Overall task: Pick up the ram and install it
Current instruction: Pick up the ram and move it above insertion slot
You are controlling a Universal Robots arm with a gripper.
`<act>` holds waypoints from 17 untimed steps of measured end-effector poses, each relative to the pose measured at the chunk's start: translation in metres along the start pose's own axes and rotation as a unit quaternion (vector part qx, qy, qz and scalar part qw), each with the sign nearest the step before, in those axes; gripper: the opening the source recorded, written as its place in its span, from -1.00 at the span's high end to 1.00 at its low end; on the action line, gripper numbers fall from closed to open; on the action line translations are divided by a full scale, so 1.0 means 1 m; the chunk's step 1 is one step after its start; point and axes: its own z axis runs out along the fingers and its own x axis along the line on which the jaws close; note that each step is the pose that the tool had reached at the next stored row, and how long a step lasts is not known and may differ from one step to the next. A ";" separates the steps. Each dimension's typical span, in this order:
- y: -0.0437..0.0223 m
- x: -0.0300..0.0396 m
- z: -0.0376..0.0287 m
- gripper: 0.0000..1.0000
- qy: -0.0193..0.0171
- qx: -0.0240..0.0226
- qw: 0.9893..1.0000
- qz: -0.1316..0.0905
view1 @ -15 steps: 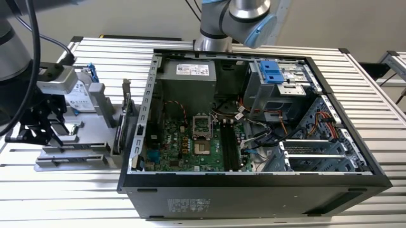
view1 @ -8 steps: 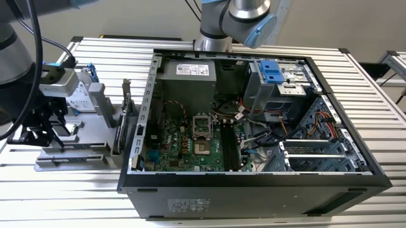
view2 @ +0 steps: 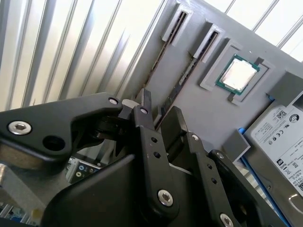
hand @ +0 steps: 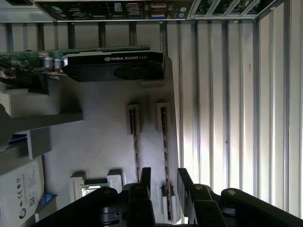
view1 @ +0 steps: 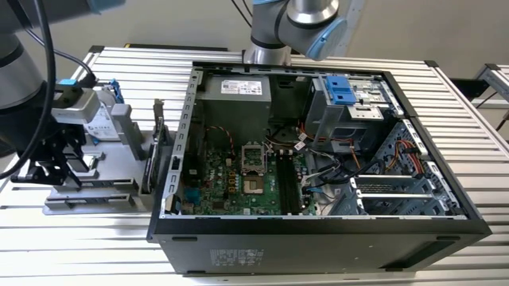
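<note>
Ram (hand: pixel 164 142) is not picked up yet. It stands on its long edge in a grey slotted holder along the tray (hand: pixel 104 123) edge that borders bare table (hand: pixel 236 118), opposite the hard drive (view2: pixel 279 137) side. Standing on edge leaves both flat faces free for a pinch from above, which I judge is why the tray holds it that way. A spare stick (hand: pixel 134 137) stands parallel just beside it, one slot further in.

My gripper (hand: pixel 163 176) is spread, one finger each side of the ram. The first wrist view shows a gap on both sides, so nothing is clamped. It straddles the outer stick, not the spare, toward the end away from the graphics card (hand: pixel 113 66). That card stands along the tray edge nearest the computer case (view1: pixel 318 238).

Arm pose: the arm (view1: pixel 12 71) drops in at the exterior view's left with the wrist turned downward. The gripper is low over the tray corner far from the case, fingers lined up across the stick's thickness. A cable (view1: pixel 47 71) hangs along the arm.

Install target, I judge: the long black slots (view1: pixel 286 185) on the motherboard inside the open case, beside the processor socket (view1: pixel 253 156). A processor chip (view2: pixel 240 73) sits in its own pocket mid-tray.
</note>
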 end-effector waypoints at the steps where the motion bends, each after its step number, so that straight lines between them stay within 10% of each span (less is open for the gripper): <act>1: 0.0000 0.0000 0.0005 -1.00 0.000 0.000 1.000 0.000; 17: -0.0004 0.0002 0.0093 -1.00 0.000 0.000 1.000 0.000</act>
